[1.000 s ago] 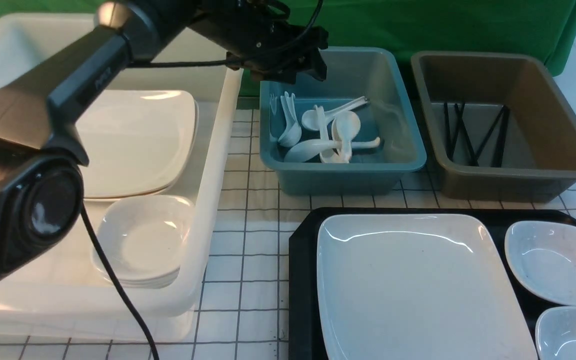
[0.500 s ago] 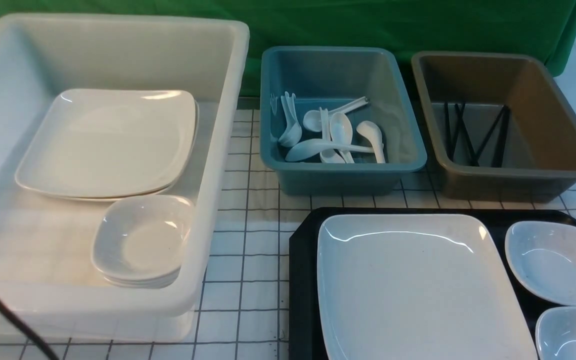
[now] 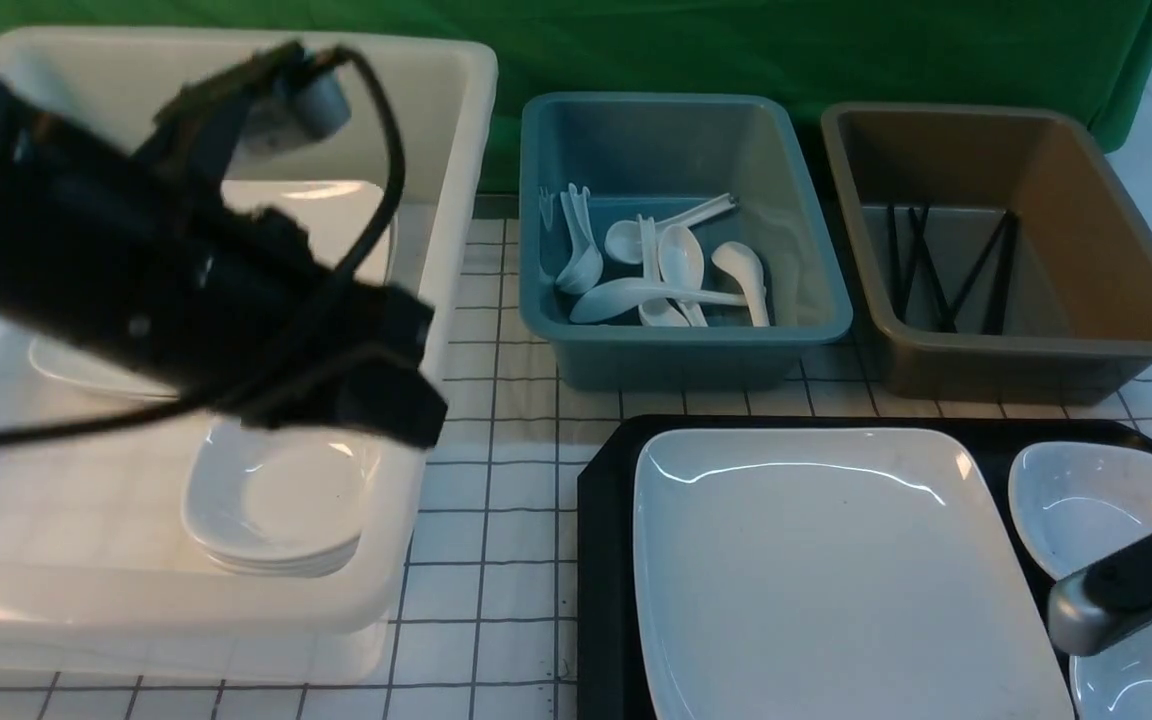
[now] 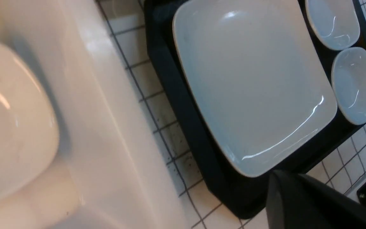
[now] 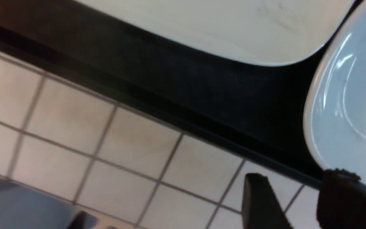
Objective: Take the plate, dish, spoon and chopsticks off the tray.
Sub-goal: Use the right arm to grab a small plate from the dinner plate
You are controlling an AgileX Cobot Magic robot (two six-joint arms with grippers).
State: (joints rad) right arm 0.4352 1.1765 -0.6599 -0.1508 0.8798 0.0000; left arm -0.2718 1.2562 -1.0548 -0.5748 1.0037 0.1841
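At front-view left, the left arm point(image 3: 136, 270) now cuts across the white bin point(image 3: 376, 600), motion-blurred. Half a second ago that view had no arm, just a cable at the lower left corner. The right arm point(image 3: 1136, 585) is new too, poking in at the lower right over the tray's two dishes. Nothing else has moved: plate, dishes and bins are in the same spots.

Left gripper point(image 3: 391, 395): jaws pressed together. It hangs above the white bin's right wall, over the stacked small dishes point(image 3: 276, 500) inside.

Right gripper point(image 5: 297, 175): fingers apart, with tile showing in the gap. It sits at the tray's rim, one finger point(image 5: 345, 197) just beside a small dish's edge. It's the near dish.

Task items:
- The plate point(image 3: 816, 560) lies flat on the tray point(image 3: 601, 560), taking up its left part. It is well to the right of the left gripper, and one plate corner is near the right gripper in the right wrist view.
- The far dish point(image 3: 1096, 505) and near dish point(image 3: 1126, 680) are on the tray just right of the plate, partly under the right arm.
- The spoons point(image 3: 666, 275) are piled in the blue bin point(image 3: 676, 365) beyond the tray, apart from both grippers.
- The chopsticks point(image 3: 921, 265) lie crossed in the brown bin point(image 3: 1036, 375) to the blue bin's right, also apart from both.
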